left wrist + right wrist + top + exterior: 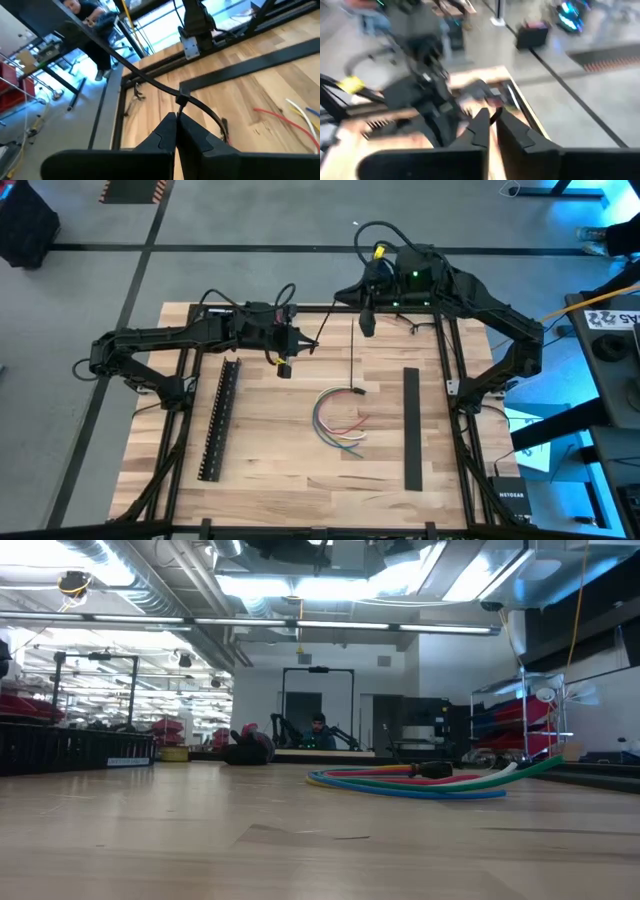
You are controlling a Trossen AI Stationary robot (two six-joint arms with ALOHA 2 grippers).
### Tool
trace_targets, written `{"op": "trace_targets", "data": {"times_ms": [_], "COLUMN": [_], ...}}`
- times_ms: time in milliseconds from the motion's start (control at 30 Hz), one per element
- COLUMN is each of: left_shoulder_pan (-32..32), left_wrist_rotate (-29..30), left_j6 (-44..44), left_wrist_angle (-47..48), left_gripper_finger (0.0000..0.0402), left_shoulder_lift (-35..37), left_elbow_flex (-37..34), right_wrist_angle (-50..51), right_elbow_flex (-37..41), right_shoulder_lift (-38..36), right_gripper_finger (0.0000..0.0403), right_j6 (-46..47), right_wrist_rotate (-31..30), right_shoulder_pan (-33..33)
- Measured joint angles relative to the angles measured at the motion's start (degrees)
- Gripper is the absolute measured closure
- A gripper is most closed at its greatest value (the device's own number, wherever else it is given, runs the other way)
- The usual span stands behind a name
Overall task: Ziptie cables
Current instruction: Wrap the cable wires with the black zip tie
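The cables (pixel 338 420), a loose bundle of white, red, green and blue wires with a black end, lie flat on the wooden table; the low view shows the cables (pixel 420 778) too. My left gripper (pixel 298 345) hovers left of and beyond them, shut on a black zip tie (pixel 125 57). My right gripper (pixel 366 325) is raised over the far edge. A thin dark strip (pixel 357 360) runs from it to my left gripper's fingertips. In the blurred right wrist view, my right gripper (pixel 492 119) has its fingertips nearly together. My left gripper (pixel 176 116) pinches the zip tie between its two fingertips, right at the tie's small head (pixel 182 96). The strap crosses the fingers: one long end rises away, a short tail (pixel 212 117) curves down. The tie is clear of the table. My right gripper seems shut on the upper end of the thin strip (pixel 357 330), slanting down from the far side. Blur hides the place of contact. The strip slopes down to my left gripper's fingertips.
A long black slotted bar (pixel 218 420) lies left of the cables and a plain black bar (pixel 411 428) lies right of them. The black frame rails (pixel 450 370) border the table. People and benches show in the room beyond.
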State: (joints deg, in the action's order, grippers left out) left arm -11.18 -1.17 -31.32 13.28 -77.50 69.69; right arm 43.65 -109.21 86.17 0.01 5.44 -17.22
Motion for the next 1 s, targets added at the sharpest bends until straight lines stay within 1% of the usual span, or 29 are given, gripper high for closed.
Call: {"op": "trace_targets", "data": {"times_ms": [133,200,267,367,467,567,633,767,833,933,1000], "left_shoulder_pan": [0.1,0.1,0.4,1.3,2.3,3.4,3.6,3.7,3.9,4.1,4.6], "left_wrist_rotate": [-0.1,0.0,0.0,0.0,-0.2,-0.2,-0.3,-0.2,-0.2,-0.1,-0.1], "left_j6": [1.5,2.3,2.8,4.2,6.3,8.5,10.2,13.9,15.5,18.2,19.2], "left_wrist_angle": [0.0,0.0,-0.1,-0.5,-1.4,-3.1,-4.7,-8.9,-10.0,-10.4,-11.5], "left_gripper_finger": [0.0400,0.0400,0.0400,0.0400,0.0400,0.0400,0.0400,0.0400,0.0400,0.0400,0.0400], "left_shoulder_lift": [0.0,0.0,-0.4,-1.4,-3.2,-5.5,-7.1,-10.6,-12.1,-14.4,-16.2], "left_elbow_flex": [0.0,0.0,0.0,0.0,0.0,0.0,0.0,0.0,0.0,0.0,0.0], "right_wrist_angle": [13.9,19.2,23.2,28.1,25.9,24.2,18.9,8.6,5.3,1.1,-4.6], "right_elbow_flex": [-6.3,-7.9,-7.9,-5.6,0.4,8.2,14.1,26.0,31.4,39.1,44.1], "right_shoulder_lift": [0.0,-0.3,-0.3,0.1,-0.2,-0.2,-0.3,-2.2,-3.6,-6.4,-8.9], "right_gripper_finger": [0.0320,0.0290,0.0265,0.0241,0.0232,0.0231,0.0231,0.0231,0.0231,0.0230,0.0230], "right_j6": [1.1,1.2,1.9,2.3,1.3,-1.7,-2.0,-1.8,-1.2,1.3,2.9], "right_wrist_rotate": [-4.7,-6.1,-5.9,-1.6,2.5,2.6,3.5,7.6,9.1,9.4,9.3], "right_shoulder_pan": [-0.6,-0.6,-0.4,-0.4,0.6,1.5,2.4,3.9,4.8,5.8,6.5]}}
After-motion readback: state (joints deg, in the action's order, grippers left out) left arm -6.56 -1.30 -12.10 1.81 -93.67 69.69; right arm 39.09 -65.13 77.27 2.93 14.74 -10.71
